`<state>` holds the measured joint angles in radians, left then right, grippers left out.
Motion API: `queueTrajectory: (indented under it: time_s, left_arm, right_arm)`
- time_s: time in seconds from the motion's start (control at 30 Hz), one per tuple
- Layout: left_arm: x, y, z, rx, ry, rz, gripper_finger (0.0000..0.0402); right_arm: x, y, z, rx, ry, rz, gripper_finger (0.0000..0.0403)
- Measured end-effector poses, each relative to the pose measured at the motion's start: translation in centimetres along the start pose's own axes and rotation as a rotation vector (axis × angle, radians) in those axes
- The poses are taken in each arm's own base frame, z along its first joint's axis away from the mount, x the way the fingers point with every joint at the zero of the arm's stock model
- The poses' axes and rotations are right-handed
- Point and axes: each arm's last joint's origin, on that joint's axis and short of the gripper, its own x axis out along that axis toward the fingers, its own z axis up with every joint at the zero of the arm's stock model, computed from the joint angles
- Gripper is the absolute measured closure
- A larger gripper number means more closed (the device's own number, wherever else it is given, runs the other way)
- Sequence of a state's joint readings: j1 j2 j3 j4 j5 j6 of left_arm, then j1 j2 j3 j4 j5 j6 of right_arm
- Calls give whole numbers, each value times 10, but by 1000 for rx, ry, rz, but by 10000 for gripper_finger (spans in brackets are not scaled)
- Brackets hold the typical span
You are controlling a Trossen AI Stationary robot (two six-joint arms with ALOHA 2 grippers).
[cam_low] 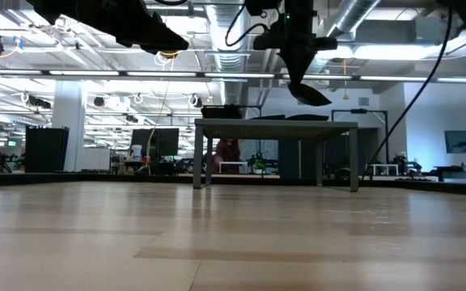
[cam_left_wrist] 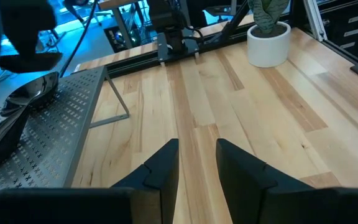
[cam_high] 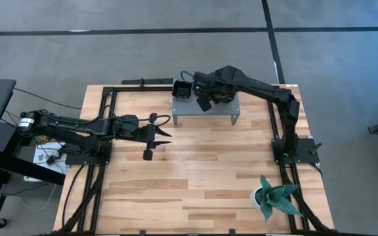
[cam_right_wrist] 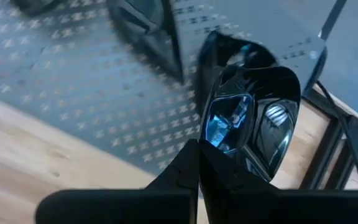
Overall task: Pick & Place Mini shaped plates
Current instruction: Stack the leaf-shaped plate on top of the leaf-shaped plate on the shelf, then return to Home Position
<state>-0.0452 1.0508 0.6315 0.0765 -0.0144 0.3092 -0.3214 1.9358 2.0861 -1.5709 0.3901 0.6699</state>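
Observation:
My right gripper [cam_high: 206, 98] is above the grey perforated shelf [cam_high: 223, 113], shut on one glossy black mini plate [cam_right_wrist: 253, 118]. In the low view the plate [cam_low: 309, 94] hangs tilted just above the shelf top [cam_low: 277, 122]. More black plates [cam_high: 182, 90] are stacked on the shelf's far left corner; they also show in the left wrist view [cam_left_wrist: 17, 106]. My left gripper [cam_left_wrist: 197, 168] is open and empty over the bare table left of the shelf [cam_high: 157, 139]. My right gripper pinches the plate's rim [cam_right_wrist: 219, 158] between its two fingers, at one edge. The fingers come from above, pointing down. The plate hangs tilted below them, clear of the shelf top.
A green spiky plant in a white pot [cam_high: 274, 198] stands at the table's near right corner and also shows in the left wrist view [cam_left_wrist: 269, 43]. A black frame [cam_high: 110, 92] runs around the table. Bare wood [cam_high: 202, 170] lies in front of the shelf.

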Motion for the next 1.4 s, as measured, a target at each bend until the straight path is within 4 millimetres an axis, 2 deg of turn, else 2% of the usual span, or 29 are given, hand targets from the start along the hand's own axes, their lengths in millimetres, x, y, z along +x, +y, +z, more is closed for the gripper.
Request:
queueTrajectory:
  time_s: [0.13, 0.4, 0.6, 0.77, 0.93, 1.23, 1.4]
  left_arm:
    - [0, 0, 0, 0, 0, 0, 293]
    - [0, 0, 0, 0, 0, 0, 293]
    - [0, 0, 0, 0, 0, 0, 293]
    - [0, 0, 0, -3, 0, 0, 293]
    - [0, -1, -2, -3, 5, -1, 293]
    - [0, -1, -4, -11, 11, -3, 293]
    - [0, -1, -4, -13, 11, -3, 293]
  right_arm:
    - [4, -7, 8, -48, -18, 0, 403]
    - [5, -3, 15, -128, -80, 38, 403]
    - [17, 0, 16, -144, -24, 3, 403]
    - [41, 12, 16, -179, 60, -45, 403]
    - [49, 15, 15, -231, 89, -61, 400]
    - [43, 10, 15, -229, 62, -102, 341]
    - [43, 10, 15, -283, 58, -105, 317]
